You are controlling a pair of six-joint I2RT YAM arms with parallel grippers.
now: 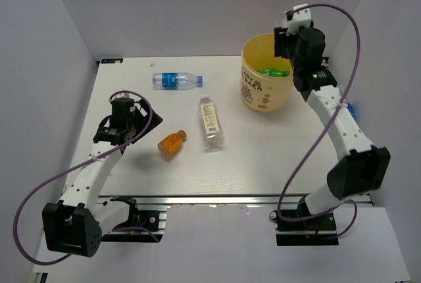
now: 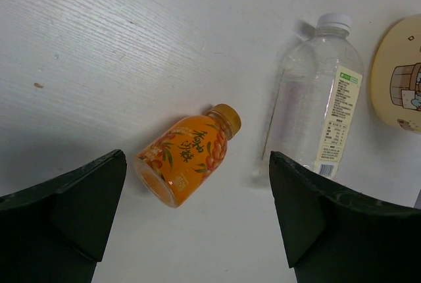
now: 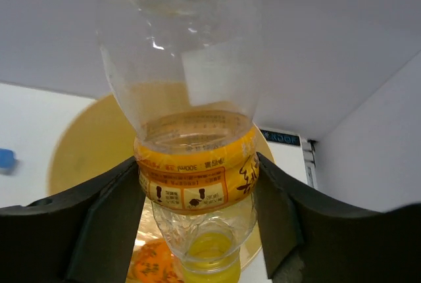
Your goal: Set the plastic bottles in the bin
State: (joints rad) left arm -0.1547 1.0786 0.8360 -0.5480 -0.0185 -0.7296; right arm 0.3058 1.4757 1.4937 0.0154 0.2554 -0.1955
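The pale-yellow bin stands at the back right, with a green bottle inside. My right gripper hovers over its far rim, opening around a clear bottle with a yellow label, cap down; the bin's inside and an orange bottle show below it. My left gripper is open and empty; in its wrist view a short orange bottle lies just ahead of its fingers. A clear pale-label bottle and a blue-label bottle lie on the table.
White walls close in the table at the left, back and right. A small blue object shows behind the right arm. The pale-label bottle and the bin's side lie to the right in the left wrist view.
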